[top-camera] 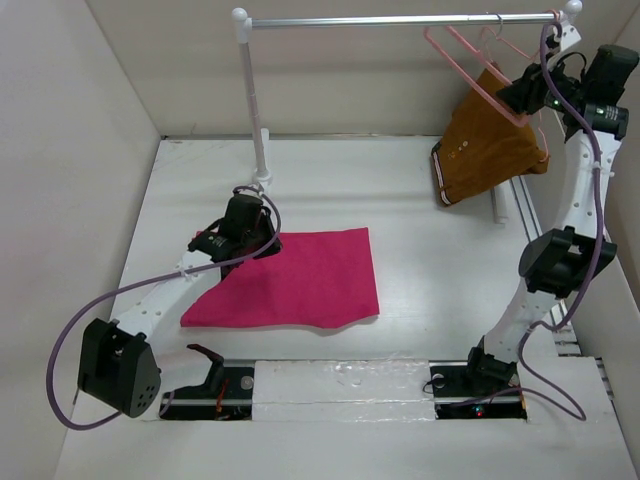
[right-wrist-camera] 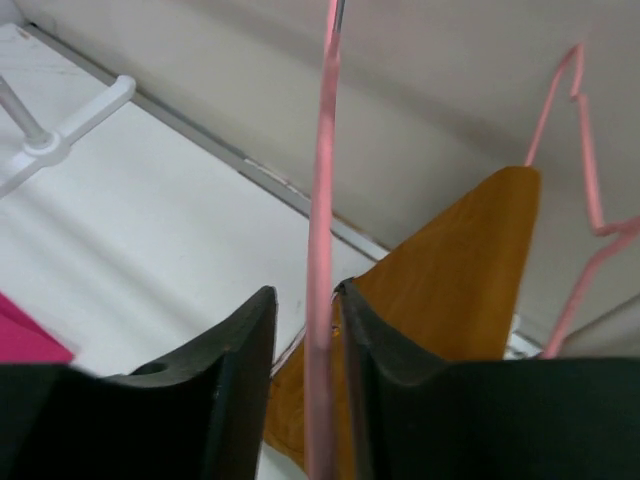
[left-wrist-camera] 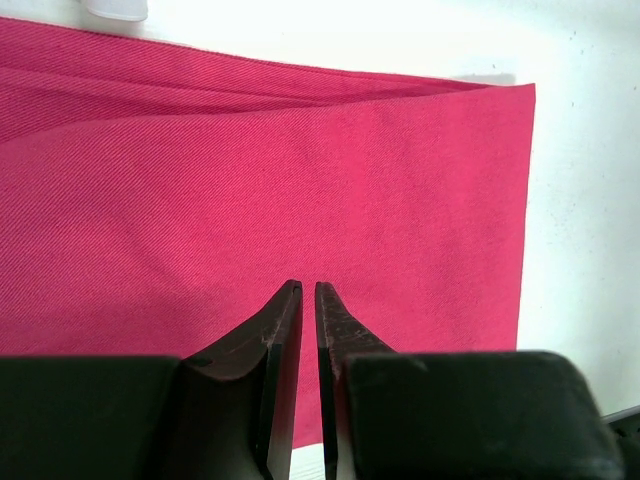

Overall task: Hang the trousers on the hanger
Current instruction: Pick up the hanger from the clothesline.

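Note:
The magenta trousers (top-camera: 300,280) lie flat on the table, filling the left wrist view (left-wrist-camera: 300,170). My left gripper (top-camera: 265,243) sits at their back left corner; its fingers (left-wrist-camera: 308,288) are shut with only a thin slit, hovering over the cloth and holding nothing. Pale-pink hangers (top-camera: 470,55) hang from the rail at the back right. My right gripper (top-camera: 520,95) is raised to them. In the right wrist view its jaws (right-wrist-camera: 305,290) stand open around one hanger's thin pink bar (right-wrist-camera: 325,150), which rests against the right finger with a gap on the left.
A mustard-brown garment (top-camera: 490,150) hangs on another pink hanger (right-wrist-camera: 585,180) just behind my right gripper. The silver rail (top-camera: 400,20) spans the back on white posts (top-camera: 252,110), whose feet rest on the table (right-wrist-camera: 60,135). Walls close in at the back, left and right.

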You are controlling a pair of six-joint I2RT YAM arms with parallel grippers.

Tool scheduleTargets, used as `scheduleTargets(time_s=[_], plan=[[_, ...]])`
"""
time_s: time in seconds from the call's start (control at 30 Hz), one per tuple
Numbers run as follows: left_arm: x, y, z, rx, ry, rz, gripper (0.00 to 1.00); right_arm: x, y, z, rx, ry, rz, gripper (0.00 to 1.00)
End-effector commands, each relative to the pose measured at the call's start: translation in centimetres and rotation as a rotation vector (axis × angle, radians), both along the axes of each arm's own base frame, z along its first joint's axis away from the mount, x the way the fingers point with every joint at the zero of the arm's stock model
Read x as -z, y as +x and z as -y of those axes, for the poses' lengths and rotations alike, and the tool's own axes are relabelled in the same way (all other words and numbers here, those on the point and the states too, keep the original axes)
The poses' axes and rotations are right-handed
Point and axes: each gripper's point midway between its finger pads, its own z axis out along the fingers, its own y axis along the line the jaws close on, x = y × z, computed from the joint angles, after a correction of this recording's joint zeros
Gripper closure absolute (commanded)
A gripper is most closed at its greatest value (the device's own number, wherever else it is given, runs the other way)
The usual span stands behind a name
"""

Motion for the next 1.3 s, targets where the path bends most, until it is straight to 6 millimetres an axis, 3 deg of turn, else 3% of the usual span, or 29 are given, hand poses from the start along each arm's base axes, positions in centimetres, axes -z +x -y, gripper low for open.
scheduleTargets(time_s=[0.0, 0.07, 0.2, 0.37, 0.5, 0.57, 0.63, 0.67, 0.73, 0.77, 0.8, 0.83, 0.87, 0.97, 1.03, 1.07, 1.13, 1.17, 1.2, 1.23, 1.27], plan=[[-0.8, 0.5, 0.4, 0.016, -0.009, 0.03, 0.92, -1.3, -0.9, -1.8, -0.041, -0.038, 0.058, 0.65], [-1.0, 0.7, 0.5, 0.016, -0.01, 0.032, 0.92, -2.1, -0.9, -2.7, -0.04, -0.055, 0.096, 0.8], [-1.1, 0.9, 0.8, 0.014, -0.023, 0.03, 0.92, -4.5, -1.4, -4.4, -0.001, -0.083, 0.167, 0.97], [-2.6, 1.5, 1.1, 0.0, -0.051, 0.05, 0.88, -8.3, -2.7, -5.9, 0.126, -0.123, 0.272, 1.0], [-5.3, 2.2, 1.5, 0.013, -0.065, 0.103, 0.67, -10.4, -4.3, -6.2, 0.223, -0.134, 0.334, 1.0], [-7.7, 2.7, 1.9, 0.024, -0.086, 0.144, 0.63, -12.2, -5.7, -6.0, 0.275, -0.135, 0.387, 1.0], [-9.5, 3.0, 2.5, 0.046, -0.115, 0.172, 0.57, -11.3, -5.9, -5.7, 0.317, -0.145, 0.371, 1.0], [-11.5, 3.3, 3.0, 0.061, -0.14, 0.206, 0.55, -11.0, -6.4, -6.0, 0.315, -0.149, 0.359, 1.0], [-13.5, 3.4, 3.9, 0.1, -0.181, 0.227, 0.52, -9.6, -6.4, -6.1, 0.316, -0.173, 0.32, 1.0], [-15.7, 3.6, 4.4, 0.118, -0.21, 0.264, 0.52, -8.9, -6.7, -6.3, 0.32, -0.185, 0.301, 1.0], [-16.3, 3.8, 4.9, 0.13, -0.227, 0.264, 0.52, -8.8, -7.3, -6.8, 0.319, -0.194, 0.305, 1.0], [-17.4, 3.7, 5.6, 0.16, -0.259, 0.273, 0.51, -6.9, -7.1, -6.3, 0.341, -0.217, 0.27, 1.0], [-19.4, 3.8, 5.9, 0.174, -0.283, 0.306, 0.51, -6.3, -7.2, -6.8, 0.332, -0.22, 0.257, 1.0], [-22.5, 4.4, 7.7, 0.221, -0.328, 0.341, 0.49, -3.9, -7.3, -6.7, 0.344, -0.239, 0.222, 1.0], [-23.7, 5.0, 8.3, 0.24, -0.343, 0.358, 0.48, -3.6, -7.3, -6.9, 0.347, -0.244, 0.218, 1.0], [-25.4, 5.2, 8.6, 0.247, -0.359, 0.381, 0.48, -3.3, -7.1, -6.8, 0.354, -0.247, 0.211, 1.0], [-25.3, 6.1, 9.7, 0.278, -0.373, 0.356, 0.48, -3.3, -7.0, -7.5, 0.348, -0.249, 0.216, 1.0], [-26.4, 6.4, 11.0, 0.301, -0.393, 0.362, 0.48, -3.0, -7.3, -7.9, 0.351, -0.261, 0.208, 1.0], [-26.4, 6.4, 11.0, 0.301, -0.393, 0.363, 0.48, -3.0, -7.2, -7.7, 0.363, -0.267, 0.209, 1.0], [-27.7, 6.4, 11.4, 0.306, -0.401, 0.388, 0.47, -3.1, -7.8, -8.6, 0.346, -0.268, 0.216, 1.0], [-27.6, 6.0, 13.1, 0.332, -0.404, 0.38, 0.47, -1.6, -7.9, -9.2, 0.335, -0.273, 0.189, 1.0]])
